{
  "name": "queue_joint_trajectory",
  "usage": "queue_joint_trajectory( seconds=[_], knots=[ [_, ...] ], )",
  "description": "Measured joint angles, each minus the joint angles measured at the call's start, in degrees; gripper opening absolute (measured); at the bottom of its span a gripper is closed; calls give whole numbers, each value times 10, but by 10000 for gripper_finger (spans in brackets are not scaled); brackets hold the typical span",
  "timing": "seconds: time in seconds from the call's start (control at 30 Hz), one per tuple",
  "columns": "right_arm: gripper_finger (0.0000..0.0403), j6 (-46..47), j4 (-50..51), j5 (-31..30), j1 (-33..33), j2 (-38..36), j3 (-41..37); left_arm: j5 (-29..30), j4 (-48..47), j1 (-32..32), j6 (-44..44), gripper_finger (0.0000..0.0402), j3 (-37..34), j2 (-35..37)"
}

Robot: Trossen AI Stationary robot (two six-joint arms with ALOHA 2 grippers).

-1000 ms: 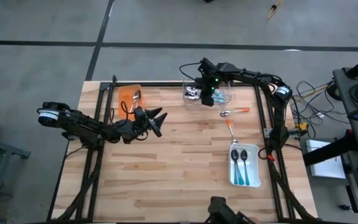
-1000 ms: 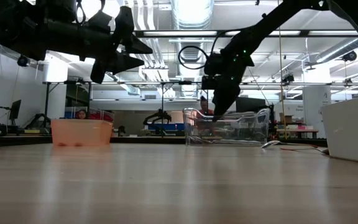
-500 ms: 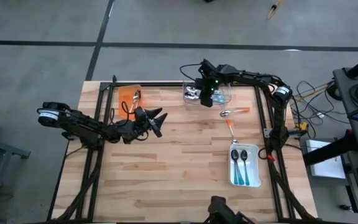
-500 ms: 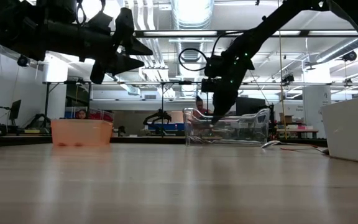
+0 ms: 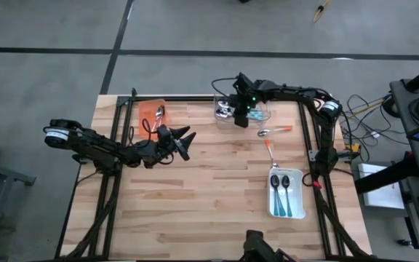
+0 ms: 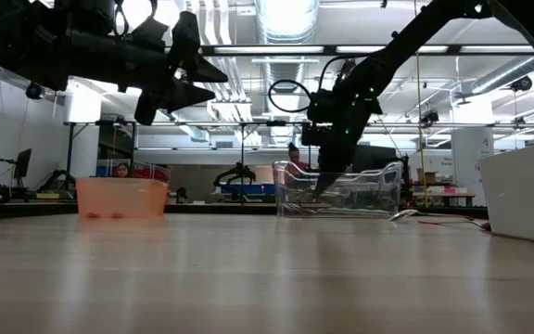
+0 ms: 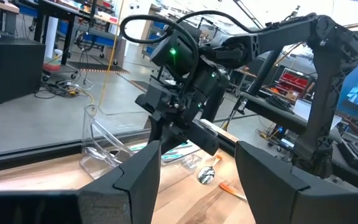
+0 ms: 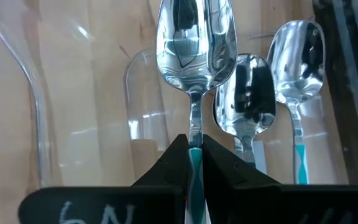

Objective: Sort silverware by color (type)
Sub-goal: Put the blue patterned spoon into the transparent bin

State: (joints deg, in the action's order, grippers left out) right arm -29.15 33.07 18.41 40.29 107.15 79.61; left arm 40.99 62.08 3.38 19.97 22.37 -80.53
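Holding a teal spoon [image 8: 196, 43] tight by its thin handle, my right gripper [image 5: 240, 109] sits over the clear tray [image 5: 262, 115] near the top middle of the high view. My two right fingers [image 8: 173, 163] are pinched almost together, with the teal handle squeezed between them. The shiny bowl of the spoon points away from me. Two more teal spoons [image 8: 247, 106] lie in the clear tray just past it, side by side.

My left gripper [image 5: 184, 137] hangs in the air over the left half of the wooden table [image 5: 195, 211], a bit below the orange tray [image 5: 146, 109]. Its fingers [image 7: 135, 180] are partly open and hold nothing. In the low view it shows at the upper left, high above the table.

An orange spoon [image 5: 152, 120] lies in the orange tray near the top left of the table. On the bare wood to the right of the clear tray lies another orange spoon [image 5: 275, 131], and one more orange spoon [image 5: 268, 149] lies just below that. Lower down on the right side of the high view is a white tray [image 5: 297, 211] with two spoons [image 5: 281, 191] in it, their bowls up toward the top of the picture. I cannot tell the colour of those handles for sure, but they look light blue.
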Motion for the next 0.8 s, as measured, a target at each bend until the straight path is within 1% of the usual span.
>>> queue_joint_trajectory(
  seconds=[0.53, 0.8],
  knots=[
    [15, -7, -22, 0, 0, 0, -44, 0, 0, 0, 0, 188, 0, 0],
    [15, -9, -29, -2, 0, 0, -48, 0, 0, 0, 0, 188, 0, 0]
  ],
)
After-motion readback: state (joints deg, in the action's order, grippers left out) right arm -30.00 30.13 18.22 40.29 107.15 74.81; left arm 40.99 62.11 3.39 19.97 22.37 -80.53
